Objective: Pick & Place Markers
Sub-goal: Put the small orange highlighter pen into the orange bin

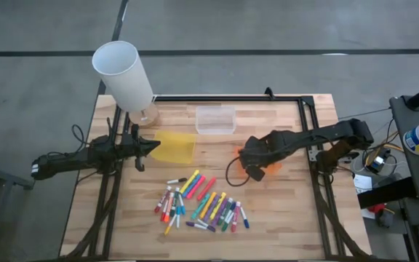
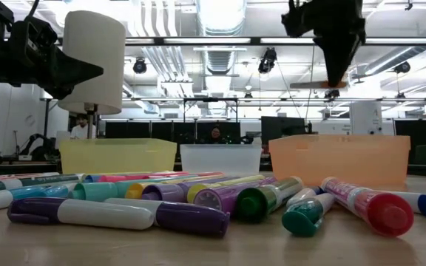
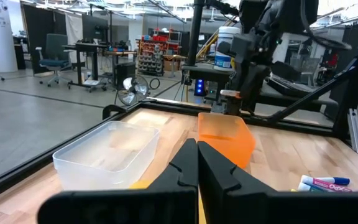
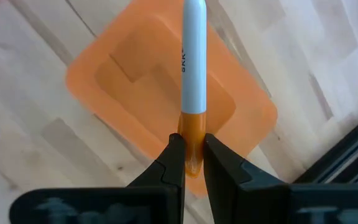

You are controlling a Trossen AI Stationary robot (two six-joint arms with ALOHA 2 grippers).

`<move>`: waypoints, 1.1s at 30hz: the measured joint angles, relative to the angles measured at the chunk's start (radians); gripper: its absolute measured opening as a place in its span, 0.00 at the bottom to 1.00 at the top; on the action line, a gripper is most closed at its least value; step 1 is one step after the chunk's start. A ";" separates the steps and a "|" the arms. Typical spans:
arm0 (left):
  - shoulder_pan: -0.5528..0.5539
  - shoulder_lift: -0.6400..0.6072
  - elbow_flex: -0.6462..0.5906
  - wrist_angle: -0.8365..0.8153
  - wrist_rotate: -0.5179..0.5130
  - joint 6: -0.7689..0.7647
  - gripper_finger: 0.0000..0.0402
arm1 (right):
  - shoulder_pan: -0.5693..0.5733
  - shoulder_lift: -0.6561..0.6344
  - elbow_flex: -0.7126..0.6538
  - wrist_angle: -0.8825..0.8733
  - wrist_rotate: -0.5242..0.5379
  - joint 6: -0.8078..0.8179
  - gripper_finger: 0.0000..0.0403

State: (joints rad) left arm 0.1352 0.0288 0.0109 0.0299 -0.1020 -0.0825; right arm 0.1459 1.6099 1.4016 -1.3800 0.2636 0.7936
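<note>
Several markers (image 1: 202, 204) in many colours lie in a loose heap on the wooden table, near its front edge. Above the orange tray (image 4: 135, 93) my right gripper (image 4: 191, 155) is shut on a marker (image 4: 193, 62) with a white body and an orange end. In the high view this gripper (image 1: 257, 171) covers most of the orange tray (image 1: 273, 167). My left gripper (image 1: 151, 145) is shut and points level over the table's left side, beside the yellow tray (image 1: 174, 147). It holds nothing. My right gripper pinches the marker's orange end (image 4: 191, 134) between its two fingers. The fingers come from above, pointing steeply down. The white body sticks out sideways from the fingertips, roughly level (image 2: 313, 85). The marker is lifted clear, above the orange tray.
A clear tray (image 1: 215, 118) stands at the table's far middle. A tall white cylinder (image 1: 122, 73) rises at the far left corner. Black frame rails run along the table's far edge and sides (image 1: 308, 116). Bare wood lies between the heap and the trays.
</note>
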 joint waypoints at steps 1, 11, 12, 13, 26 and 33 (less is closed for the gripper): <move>0.000 0.000 0.000 0.000 0.000 0.000 0.00 | -0.003 0.003 -0.011 0.000 -0.002 -0.001 0.08; 0.000 0.000 0.000 0.000 0.000 0.000 0.00 | -0.028 0.010 -0.151 0.024 -0.008 -0.057 0.08; 0.000 0.000 0.000 0.000 0.000 0.000 0.00 | -0.027 0.009 -0.165 0.031 -0.008 -0.068 0.08; 0.000 0.000 0.000 0.000 0.000 0.000 0.00 | -0.027 0.009 -0.176 0.035 -0.009 -0.080 0.08; 0.000 0.000 0.000 0.000 0.000 0.000 0.00 | -0.027 0.009 -0.282 0.190 -0.025 -0.277 0.08; 0.000 0.000 0.000 0.000 0.000 0.000 0.00 | -0.034 0.009 -0.321 0.220 -0.027 -0.281 0.08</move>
State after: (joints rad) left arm 0.1352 0.0292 0.0109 0.0296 -0.1024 -0.0825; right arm 0.1120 1.6188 1.0802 -1.1595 0.2367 0.5121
